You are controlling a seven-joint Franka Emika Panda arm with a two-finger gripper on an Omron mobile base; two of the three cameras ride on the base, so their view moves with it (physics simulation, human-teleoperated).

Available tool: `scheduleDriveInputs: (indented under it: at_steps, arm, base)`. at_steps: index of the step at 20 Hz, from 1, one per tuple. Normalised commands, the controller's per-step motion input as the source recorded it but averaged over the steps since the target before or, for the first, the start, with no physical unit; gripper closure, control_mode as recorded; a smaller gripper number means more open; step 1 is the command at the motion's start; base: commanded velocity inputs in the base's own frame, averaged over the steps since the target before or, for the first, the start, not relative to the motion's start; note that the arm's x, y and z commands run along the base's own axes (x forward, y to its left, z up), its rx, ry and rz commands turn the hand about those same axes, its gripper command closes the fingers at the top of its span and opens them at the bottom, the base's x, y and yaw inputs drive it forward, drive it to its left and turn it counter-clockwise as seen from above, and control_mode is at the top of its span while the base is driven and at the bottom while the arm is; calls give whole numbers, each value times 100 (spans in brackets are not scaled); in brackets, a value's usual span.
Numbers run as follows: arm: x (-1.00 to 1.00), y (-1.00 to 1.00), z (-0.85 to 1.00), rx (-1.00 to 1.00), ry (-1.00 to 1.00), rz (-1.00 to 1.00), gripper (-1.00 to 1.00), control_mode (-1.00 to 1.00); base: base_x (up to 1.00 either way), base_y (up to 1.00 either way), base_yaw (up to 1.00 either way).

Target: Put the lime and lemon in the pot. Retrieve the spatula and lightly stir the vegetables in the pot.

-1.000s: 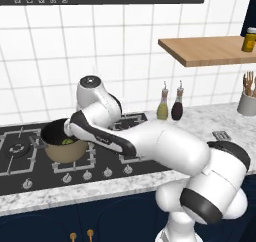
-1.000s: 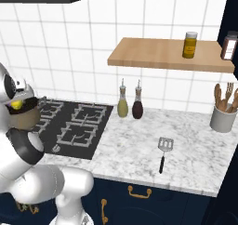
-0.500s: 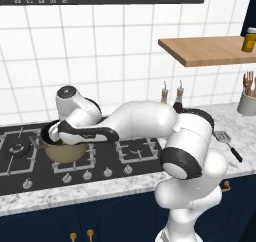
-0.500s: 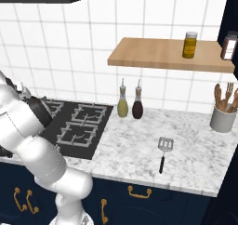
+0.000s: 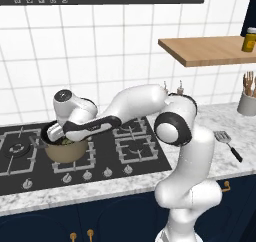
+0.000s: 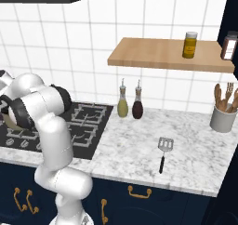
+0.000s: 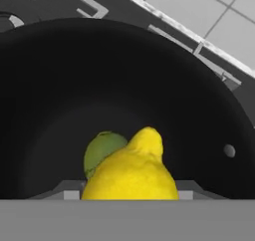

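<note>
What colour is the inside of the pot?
Dark, almost black inside the pot, clearest in the hand view.

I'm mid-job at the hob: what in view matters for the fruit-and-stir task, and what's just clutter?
Job:
pot on the hob
lemon, at the gripper, over the pot
lime, inside the pot
spatula, flat on the counter

Clutter:
two bottles
utensil crock
shelf jars

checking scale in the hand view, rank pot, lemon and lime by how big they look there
1. pot: by far the largest, its dark inside spans nearly the whole view.
2. lemon: looks bigger than the lime, but it sits nearer the camera and partly covers it, so this order is unsure.
3. lime.
</note>
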Motion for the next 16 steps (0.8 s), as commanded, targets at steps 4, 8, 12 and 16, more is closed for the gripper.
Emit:
scheduleDriveInputs:
  at_steps: [4, 8, 12, 16]
  arm:
    - [19, 4, -18, 0, 0, 0, -100, -100]
    - [0, -1, 0, 0, 0, 0, -100, -100]
    - [0, -13, 1, 0, 0, -3, -100, -100]
    - [-4, -23, 12, 0, 0, -2, -100, -100]
  base:
    - [0, 0, 0]
    - [0, 0, 0]
    - [0, 0, 0]
    - [0, 0, 0]
